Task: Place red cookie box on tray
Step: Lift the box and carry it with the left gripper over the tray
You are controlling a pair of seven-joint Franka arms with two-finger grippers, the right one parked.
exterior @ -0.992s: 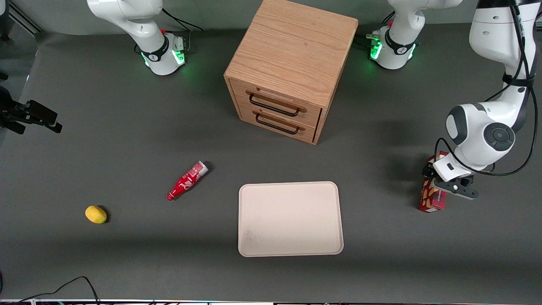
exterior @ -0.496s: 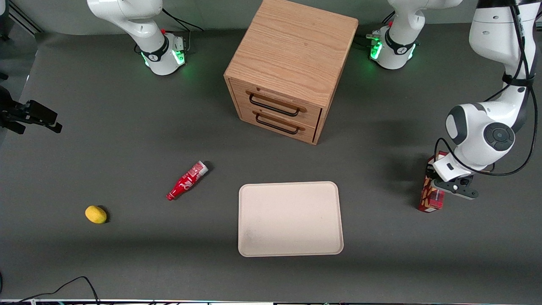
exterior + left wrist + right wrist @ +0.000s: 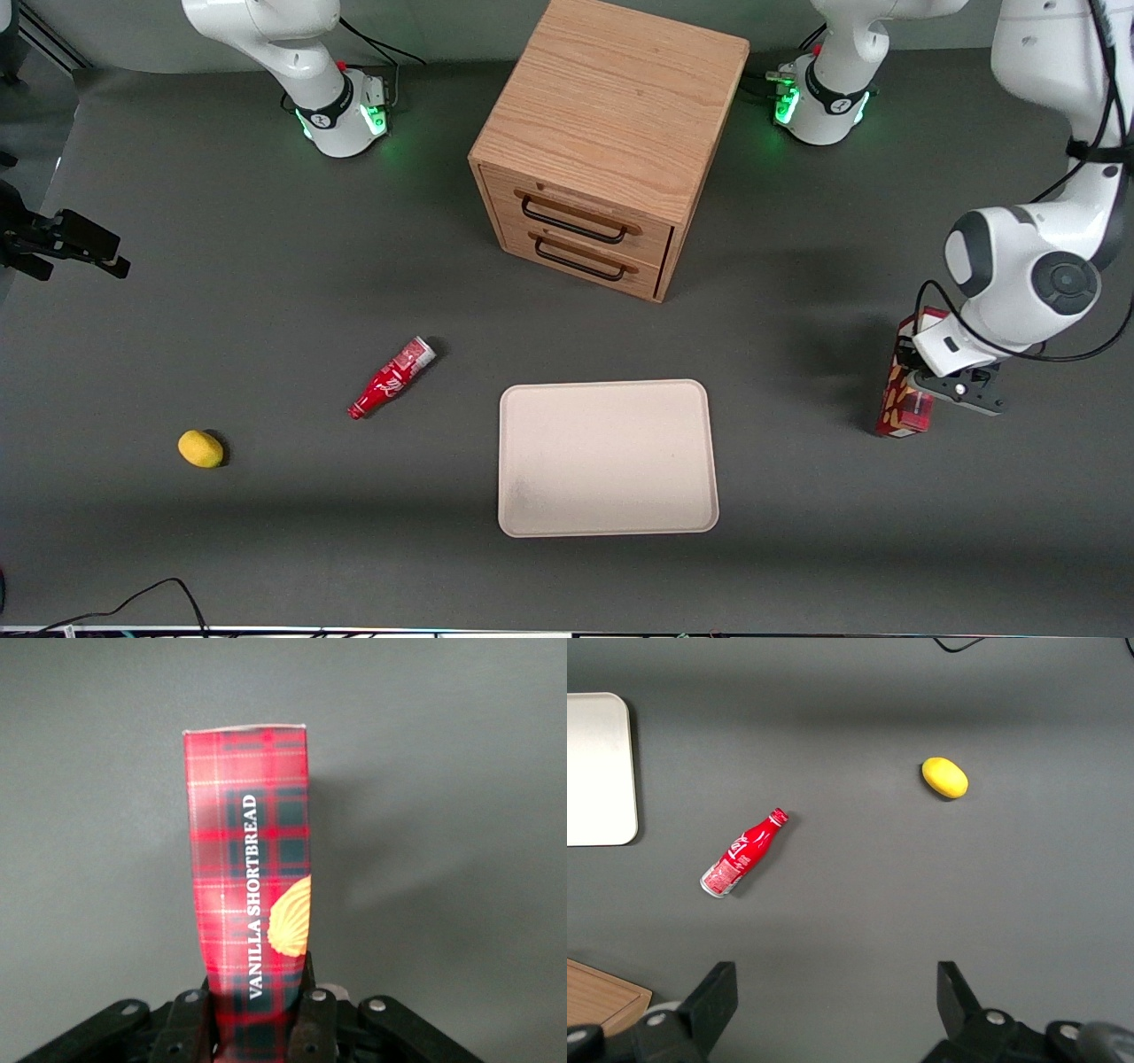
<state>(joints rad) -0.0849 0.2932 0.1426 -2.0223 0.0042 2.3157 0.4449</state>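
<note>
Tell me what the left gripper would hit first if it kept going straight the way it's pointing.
The gripper is shut on the cookie box and points down. Beneath the box only bare table shows, so the box end would probably touch that first; the height is unclear.

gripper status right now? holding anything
Left gripper: shut on the red cookie box, fingers clamped on its two long sides near one end, at the working arm's end of the table, off the tray.
</note>
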